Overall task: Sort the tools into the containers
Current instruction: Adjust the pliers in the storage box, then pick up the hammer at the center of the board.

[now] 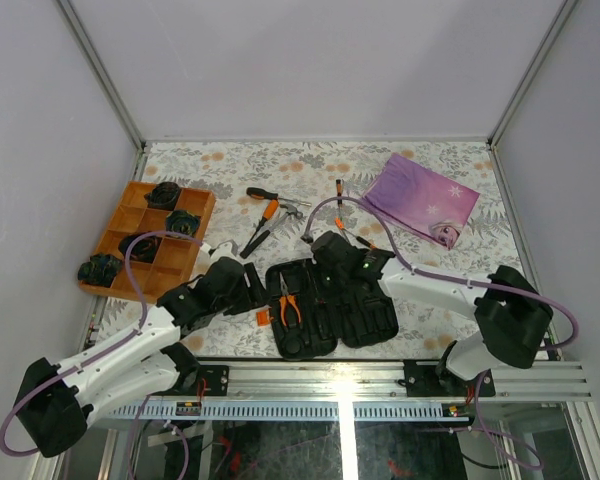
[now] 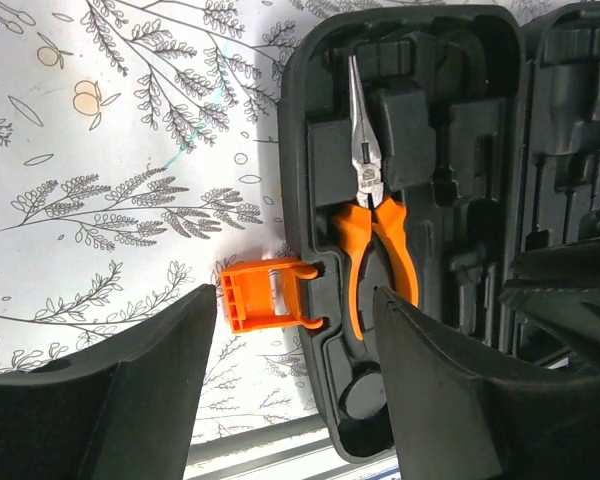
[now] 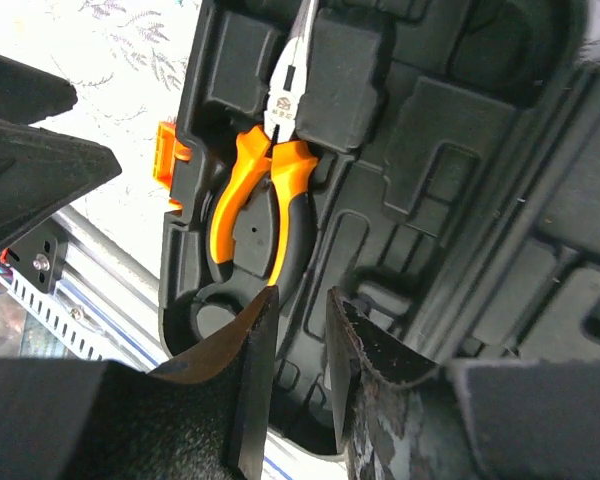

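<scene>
The black tool case lies open in front of the arms, its orange latch sticking out on the left side. Orange-handled pliers sit in a moulded slot of the left half. My left gripper hovers open over the latch and the case's left edge, with nothing between its fingers. My right gripper hangs over the case just right of the pliers, its jaws a narrow gap apart and empty. Loose screwdrivers and a hammer lie further back on the table.
An orange divided tray with black coiled lumps stands at the left. A purple cloth lies at the back right. One thin screwdriver lies just behind the right wrist. The metal rail runs along the near edge.
</scene>
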You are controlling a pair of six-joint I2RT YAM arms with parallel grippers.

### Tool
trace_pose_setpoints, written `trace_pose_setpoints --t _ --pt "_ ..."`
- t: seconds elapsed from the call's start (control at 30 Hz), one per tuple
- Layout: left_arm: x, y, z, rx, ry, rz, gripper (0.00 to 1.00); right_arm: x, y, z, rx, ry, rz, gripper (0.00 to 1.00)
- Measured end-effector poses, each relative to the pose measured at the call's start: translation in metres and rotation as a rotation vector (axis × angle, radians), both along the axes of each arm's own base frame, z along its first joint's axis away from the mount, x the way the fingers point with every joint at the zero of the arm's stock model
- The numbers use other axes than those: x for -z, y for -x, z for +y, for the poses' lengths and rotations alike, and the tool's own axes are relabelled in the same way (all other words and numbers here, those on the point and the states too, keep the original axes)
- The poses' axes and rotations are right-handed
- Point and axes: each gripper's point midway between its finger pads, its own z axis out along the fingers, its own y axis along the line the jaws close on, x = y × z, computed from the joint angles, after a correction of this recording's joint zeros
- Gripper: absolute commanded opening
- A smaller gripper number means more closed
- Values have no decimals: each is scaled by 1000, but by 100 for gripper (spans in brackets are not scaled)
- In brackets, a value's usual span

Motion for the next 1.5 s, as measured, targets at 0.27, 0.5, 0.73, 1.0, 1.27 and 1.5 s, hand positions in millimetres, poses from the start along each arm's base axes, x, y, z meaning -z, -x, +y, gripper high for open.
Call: trace_pose_setpoints --t 0.27,0.5,0.73,1.0,1.27,1.5 --pt "10 2 1 -5 -11 22 60 22 13 20 -110 -43 89 29" --pt "14 4 1 -6 -11 34 59 41 22 20 -139 -13 152 21" --pt "9 4 0 -3 10 24 59 36 21 23 -156 -1 163 26" --pt "-1 6 -2 -10 56 1 59 -18 1 9 -92 18 20 32" --pt "-14 5 4 -43 65 -30 62 -95 -34 -14 71 -20 -239 40" --pt "-61 -39 6 -100 -45 -103 63 -95 -56 -36 156 43 -290 41"
